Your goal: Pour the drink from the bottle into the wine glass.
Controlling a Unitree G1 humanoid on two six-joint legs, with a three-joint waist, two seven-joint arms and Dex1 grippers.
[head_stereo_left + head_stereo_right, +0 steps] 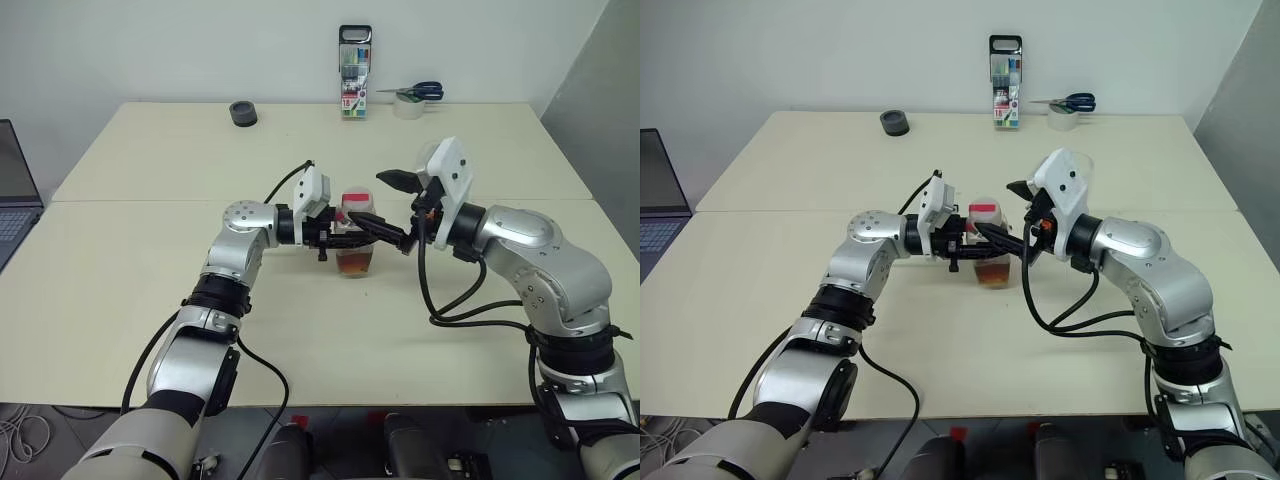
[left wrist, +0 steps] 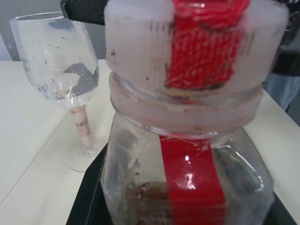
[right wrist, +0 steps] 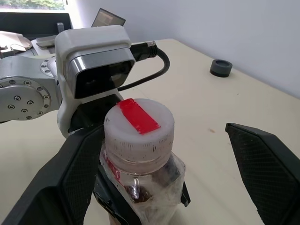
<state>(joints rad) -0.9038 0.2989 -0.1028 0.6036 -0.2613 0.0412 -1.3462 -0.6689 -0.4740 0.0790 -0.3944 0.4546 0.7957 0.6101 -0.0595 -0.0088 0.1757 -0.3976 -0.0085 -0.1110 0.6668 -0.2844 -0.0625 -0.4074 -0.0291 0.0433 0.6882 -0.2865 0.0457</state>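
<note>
The bottle (image 1: 353, 232) stands upright mid-table, clear plastic with a white cap (image 3: 138, 126) crossed by a red strip. The amber drink (image 1: 355, 263) fills its lower part. My left gripper (image 1: 340, 238) comes in level from the left and is shut on the bottle's body. My right gripper (image 1: 392, 207) is open, one finger (image 3: 61, 178) close beside the cap and the other finger (image 3: 262, 164) well clear of it. The wine glass (image 2: 56, 70) stands empty on the table just past the bottle, largely hidden behind my right wrist in the head views.
At the far edge stand a pack of coloured pens (image 1: 355, 72), scissors lying on a tape roll (image 1: 410, 97) and a black round object (image 1: 243, 113). A laptop (image 1: 15, 190) lies at the left. A seam (image 1: 150, 200) joins two tables.
</note>
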